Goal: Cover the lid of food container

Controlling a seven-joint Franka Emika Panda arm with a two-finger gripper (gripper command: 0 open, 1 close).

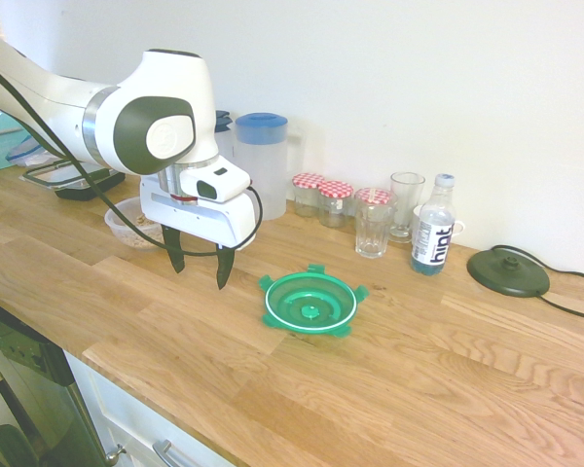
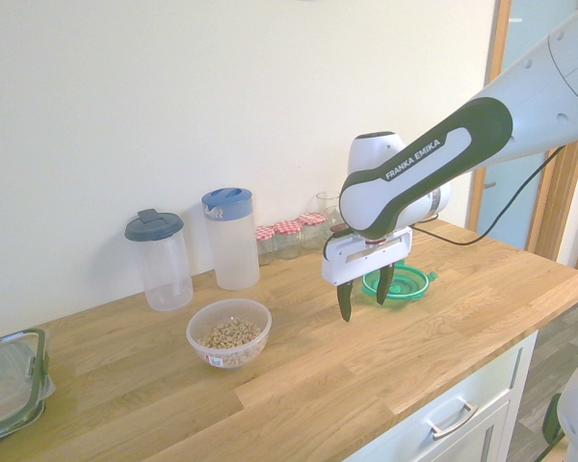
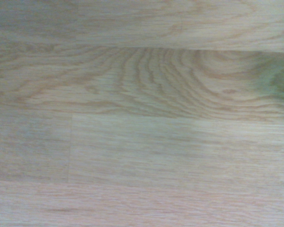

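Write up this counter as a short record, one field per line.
gripper: open, nothing between its fingers, above the counter
green lid: lying on the counter, ring handle not visible
bowl: clear, uncovered, brownish cereal inside
lid on bowl: no
pitchers: one with a light blue lid, one with a dark lid
jars: three, red-checked lids
bottle: upright, labelled "hint"

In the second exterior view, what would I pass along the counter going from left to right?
Black-rimmed rectangular container, dark-lidded pitcher, clear bowl of cereal, the open, empty hand, green lid.
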